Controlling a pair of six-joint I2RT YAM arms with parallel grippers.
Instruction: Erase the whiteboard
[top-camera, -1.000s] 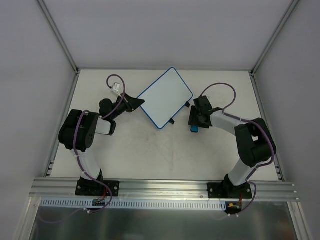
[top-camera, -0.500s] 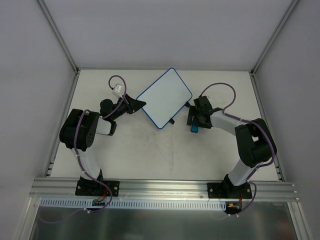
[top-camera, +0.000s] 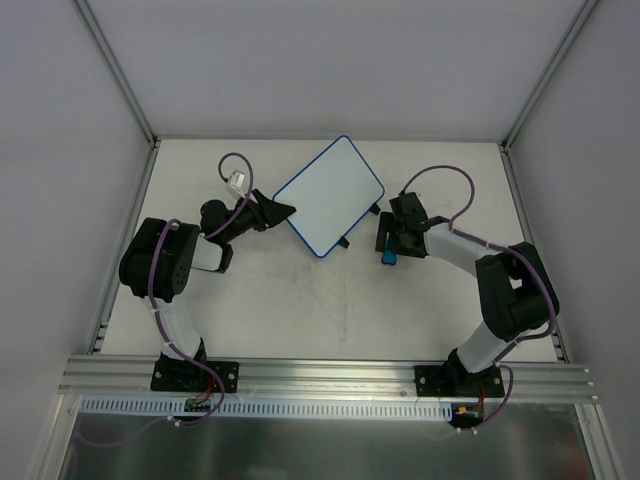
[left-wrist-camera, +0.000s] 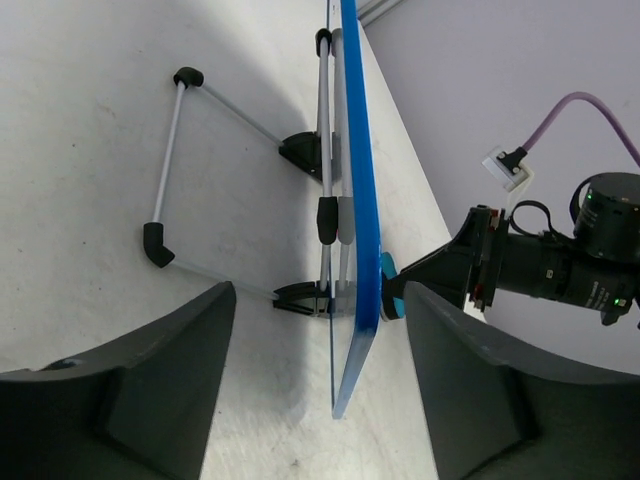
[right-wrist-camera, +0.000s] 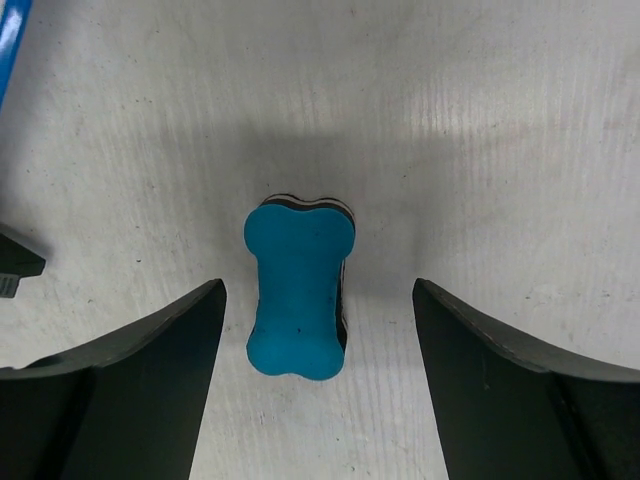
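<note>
The whiteboard (top-camera: 331, 194), white with a thin blue rim, stands slanted at the table's back middle, its face plain white from above. In the left wrist view it is edge-on (left-wrist-camera: 358, 200), propped on a wire stand (left-wrist-camera: 165, 150). My left gripper (top-camera: 287, 209) is open, and the board's corner sits between its fingers (left-wrist-camera: 130, 390) with a gap on each side. The blue bone-shaped eraser (right-wrist-camera: 298, 290) lies on the table. My right gripper (right-wrist-camera: 318, 288) is open around it, touching neither side. From above, the eraser (top-camera: 388, 259) is just beyond the right gripper (top-camera: 388, 244).
Grey walls and aluminium posts (top-camera: 120, 75) enclose the white table (top-camera: 330, 300). The board's blue edge (right-wrist-camera: 10, 40) and a black tab (right-wrist-camera: 15, 265) show at the left of the right wrist view. The right arm (left-wrist-camera: 545, 270) shows behind the board.
The left gripper has opened and let go of the board's corner. The right gripper's fingers have spread wider around the eraser. Neither arm has shifted much.
</note>
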